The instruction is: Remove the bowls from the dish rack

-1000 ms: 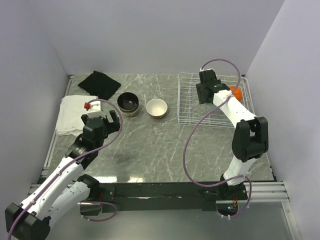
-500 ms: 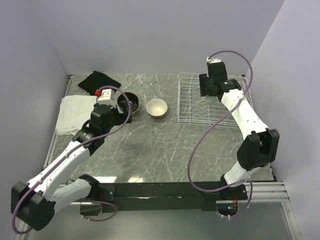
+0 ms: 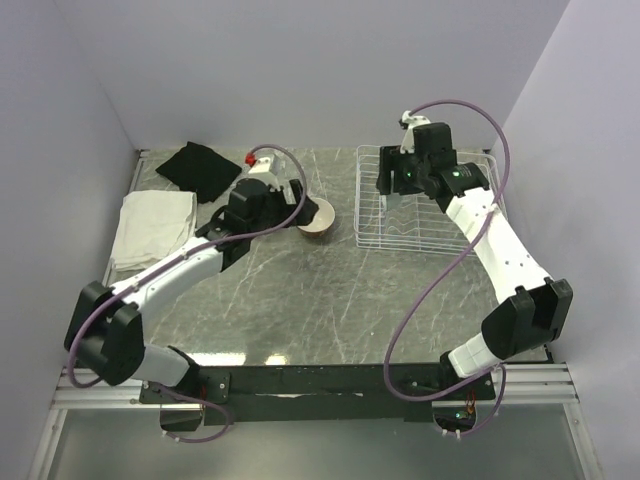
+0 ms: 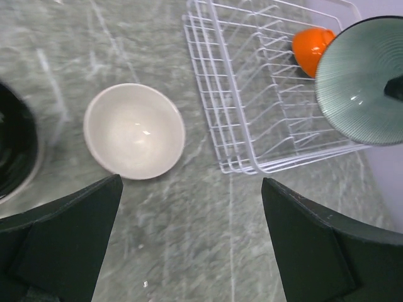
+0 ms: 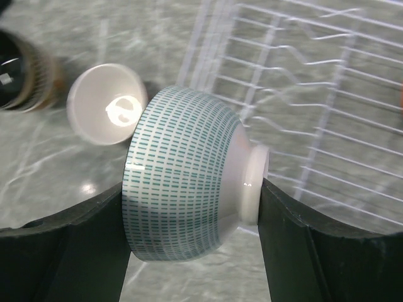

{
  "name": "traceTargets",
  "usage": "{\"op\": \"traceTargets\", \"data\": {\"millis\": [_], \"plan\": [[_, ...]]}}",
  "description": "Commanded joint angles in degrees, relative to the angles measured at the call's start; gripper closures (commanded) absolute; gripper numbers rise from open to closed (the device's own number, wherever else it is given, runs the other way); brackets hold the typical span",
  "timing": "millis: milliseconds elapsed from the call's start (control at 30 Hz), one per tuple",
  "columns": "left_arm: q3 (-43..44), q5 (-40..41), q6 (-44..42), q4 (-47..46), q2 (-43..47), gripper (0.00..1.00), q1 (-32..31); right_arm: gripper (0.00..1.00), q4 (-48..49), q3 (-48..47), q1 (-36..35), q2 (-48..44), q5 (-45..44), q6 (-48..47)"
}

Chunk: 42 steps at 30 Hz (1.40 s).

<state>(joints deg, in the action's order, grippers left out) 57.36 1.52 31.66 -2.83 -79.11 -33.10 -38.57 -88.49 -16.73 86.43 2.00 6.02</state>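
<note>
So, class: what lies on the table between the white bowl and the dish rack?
Nothing: only bare grey table separates the white bowl from the dish rack, seen best in the left wrist view.

Right gripper [image 5: 189, 211] pinches a teal-dashed bowl [image 5: 182, 170], dish rack [image 5: 315, 94] behind it.

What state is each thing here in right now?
Left gripper: open, empty.
Right gripper: shut on the patterned bowl.
Patterned bowl: held on its side, in the air.
Dish rack: holds an orange object.
White bowl: upright, empty.
Dark bowl: upright.
White cloth: folded flat.
</note>
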Motion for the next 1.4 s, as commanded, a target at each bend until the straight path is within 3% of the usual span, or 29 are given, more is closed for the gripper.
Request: {"op": "traceTargets", "data": {"millis": [0, 400, 833, 1133, 1300, 1367], "plan": [[4.2, -5.7, 3.5, -6.7, -3.4, 0.0, -1.3, 0.52, 4.6, 0.9, -2.8, -4.6, 8.2, 3.8], [5.3, -12.3, 8.4, -14.1, -9.4, 0.01, -3.3, 0.52, 13.9, 8.7, -6.2, -8.1, 19.1, 12.3], [2.8, -17.8, 14.4, -18.1, -12.2, 0.17, -3.4, 0.52, 25.2, 16.9, -6.3, -11.4, 26.6, 21.0], [-0.8, -18.8, 19.3, -20.4, -11.2, 0.43, -2.3, 0.52, 33.1, 23.5, -6.3, -13.4, 28.0, 26.1], [-5.0, -20.2, 22.0, -23.9, -9.4, 0.73, -0.1, 0.51, 36.2, 26.1, -5.7, -14.1, 28.1, 27.7], [-6.3, -20.9, 22.7, -24.9, -9.0, 0.77, 0.4, 0.51, 37.2, 27.2, -5.3, -14.3, 28.7, 28.3]]}}
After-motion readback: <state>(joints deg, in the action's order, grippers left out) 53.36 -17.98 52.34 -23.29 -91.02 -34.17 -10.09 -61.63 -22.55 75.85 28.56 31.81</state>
